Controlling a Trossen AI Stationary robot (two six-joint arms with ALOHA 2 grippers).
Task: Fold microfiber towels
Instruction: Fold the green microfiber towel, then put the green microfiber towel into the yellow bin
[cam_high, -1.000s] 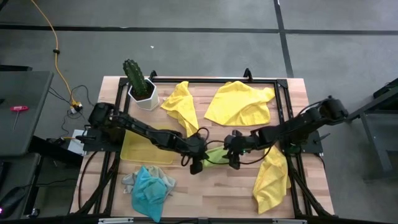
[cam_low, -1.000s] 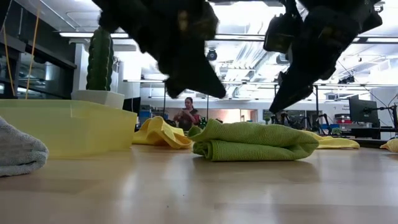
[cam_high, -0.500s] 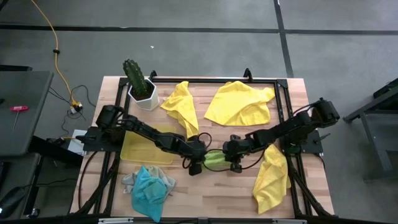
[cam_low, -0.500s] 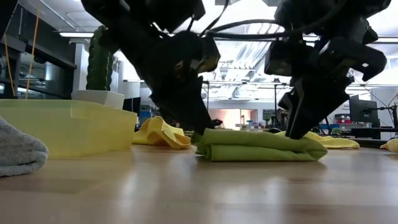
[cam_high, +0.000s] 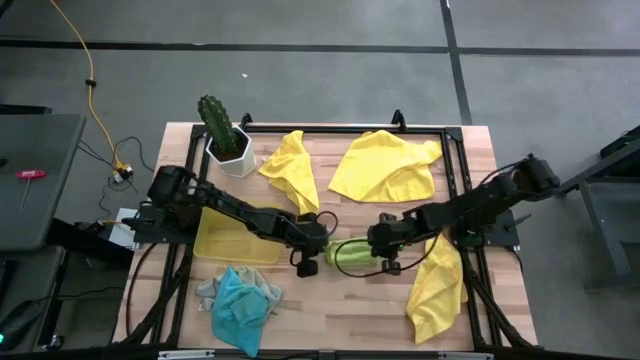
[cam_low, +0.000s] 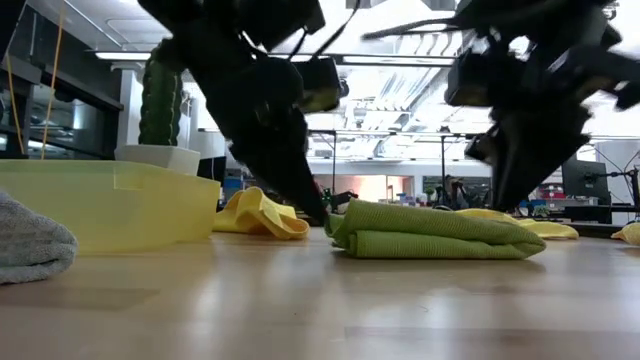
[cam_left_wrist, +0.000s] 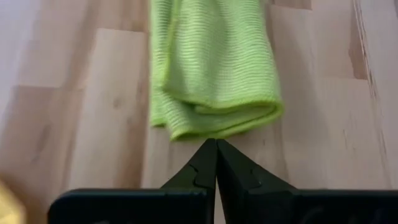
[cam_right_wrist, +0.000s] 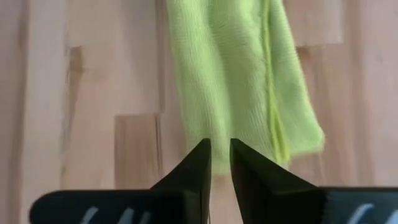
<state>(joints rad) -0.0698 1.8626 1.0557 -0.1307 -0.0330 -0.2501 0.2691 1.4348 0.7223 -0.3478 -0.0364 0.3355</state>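
**A:** From above, where does the lime green towel (cam_high: 349, 252) lie?

**B:** Folded into a small bundle on the wooden table (cam_high: 330, 300), between the two arms. The left gripper (cam_high: 311, 253) sits just beside one end and the right gripper (cam_high: 385, 250) at the other. Yellow towels lie around: one (cam_high: 290, 168) by the potted cactus (cam_high: 222, 130), a broad one (cam_high: 388, 166) at the far edge, and one (cam_high: 438, 288) under the right arm. The turquoise blue towel (cam_high: 240, 308) rests on the grey one (cam_high: 208, 292), near the yellow tray (cam_high: 215, 240).

**A:** And at table height?

**B:** The green towel (cam_low: 435, 232) shows as a flat stack of layers. The left gripper (cam_low: 310, 210) points down to the table just beside its folded end; the right gripper (cam_low: 510, 195) hangs over the other end. Whether either touches the cloth cannot be told here. The tray (cam_low: 110, 205) and a grey towel corner (cam_low: 30, 240) stand at the side.

**A:** The left wrist camera?

**B:** The fingers (cam_left_wrist: 202, 174) are pressed together, holding nothing; the towel's (cam_left_wrist: 211, 68) folded edge lies just ahead of the tips.

**A:** The right wrist camera?

**B:** The fingers (cam_right_wrist: 196, 168) stand a narrow slit apart, with the towel's (cam_right_wrist: 236, 81) end directly at the tips. Whether a layer is pinched between them cannot be told.
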